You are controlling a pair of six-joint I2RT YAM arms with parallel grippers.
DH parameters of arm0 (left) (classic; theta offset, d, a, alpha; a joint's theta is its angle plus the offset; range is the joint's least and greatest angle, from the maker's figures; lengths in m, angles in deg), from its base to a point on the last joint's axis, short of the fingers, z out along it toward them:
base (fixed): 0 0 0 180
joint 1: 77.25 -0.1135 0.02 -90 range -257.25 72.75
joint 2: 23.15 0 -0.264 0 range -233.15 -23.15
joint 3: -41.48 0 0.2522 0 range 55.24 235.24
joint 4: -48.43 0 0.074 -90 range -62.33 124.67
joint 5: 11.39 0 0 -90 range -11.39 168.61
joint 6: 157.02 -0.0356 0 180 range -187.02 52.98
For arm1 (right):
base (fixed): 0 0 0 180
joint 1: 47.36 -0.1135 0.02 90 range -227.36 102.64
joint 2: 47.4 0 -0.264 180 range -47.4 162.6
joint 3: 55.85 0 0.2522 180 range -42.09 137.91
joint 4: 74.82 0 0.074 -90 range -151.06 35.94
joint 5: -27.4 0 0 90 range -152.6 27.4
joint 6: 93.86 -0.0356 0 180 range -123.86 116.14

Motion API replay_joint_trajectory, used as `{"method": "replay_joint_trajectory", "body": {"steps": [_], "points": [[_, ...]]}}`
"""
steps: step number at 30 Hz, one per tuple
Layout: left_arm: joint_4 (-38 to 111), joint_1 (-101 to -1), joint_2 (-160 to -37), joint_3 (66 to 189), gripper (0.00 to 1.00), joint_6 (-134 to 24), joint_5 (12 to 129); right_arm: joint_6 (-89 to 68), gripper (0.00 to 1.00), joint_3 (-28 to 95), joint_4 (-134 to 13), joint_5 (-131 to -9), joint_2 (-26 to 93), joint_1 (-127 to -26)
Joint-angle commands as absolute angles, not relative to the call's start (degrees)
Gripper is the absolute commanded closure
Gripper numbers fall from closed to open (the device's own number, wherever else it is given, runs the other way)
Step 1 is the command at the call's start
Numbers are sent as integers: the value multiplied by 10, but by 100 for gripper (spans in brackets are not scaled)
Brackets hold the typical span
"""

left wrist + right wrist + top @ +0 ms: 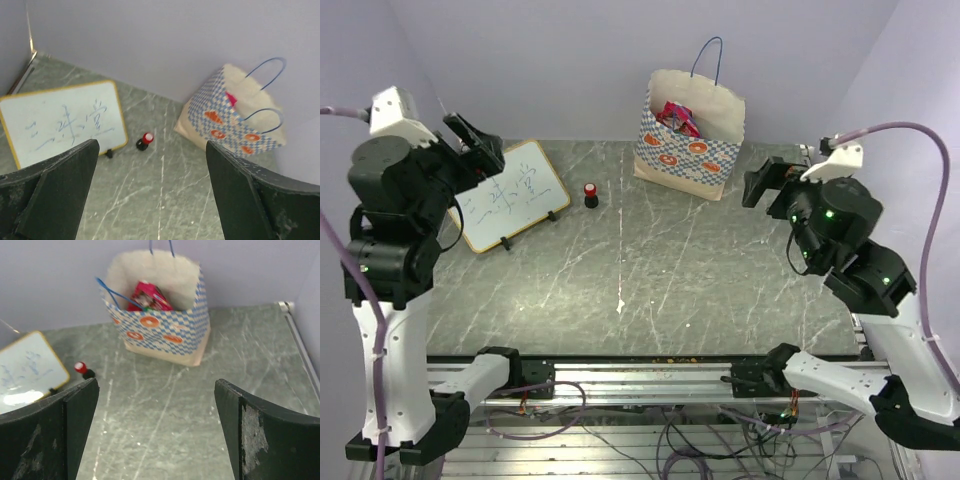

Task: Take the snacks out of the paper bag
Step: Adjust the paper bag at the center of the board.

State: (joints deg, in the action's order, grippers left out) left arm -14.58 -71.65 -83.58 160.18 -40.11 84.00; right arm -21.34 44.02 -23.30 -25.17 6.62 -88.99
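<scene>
Snacks [677, 118], perhaps several, in bag [686, 156]; bottle [590, 194], board [510, 196] leftward

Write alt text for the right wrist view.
A cream paper bag with a blue checked band stands open on the table, a red snack packet showing inside. The open right gripper frames it; a whiteboard and red-capped bottle sit at left.

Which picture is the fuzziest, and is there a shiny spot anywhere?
Left wrist view: the softest, the paper bag and small bottle look smeary. Right wrist view: a white glare patch on the writing board hides some marks. Top view: sharpest, evenly lit.
</scene>
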Motion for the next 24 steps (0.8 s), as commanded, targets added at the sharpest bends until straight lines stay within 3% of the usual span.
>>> {"method": "replay_joint_trajectory", "body": {"steps": [1,13,18,24], "points": [[-111,-716,-799,1499,1,-382,867,-228,0,383,-236,-268,63,-849],[-77,-715,-736,1235,2,-360,892,-273,0,233,-248,-314,87,-725],[-49,-715,-733,1198,14,-389,851,-277,0,221,-272,-351,119,-695],[-9,-714,-745,1191,17,-409,812,-232,0,262,-324,-432,199,-676]]}}
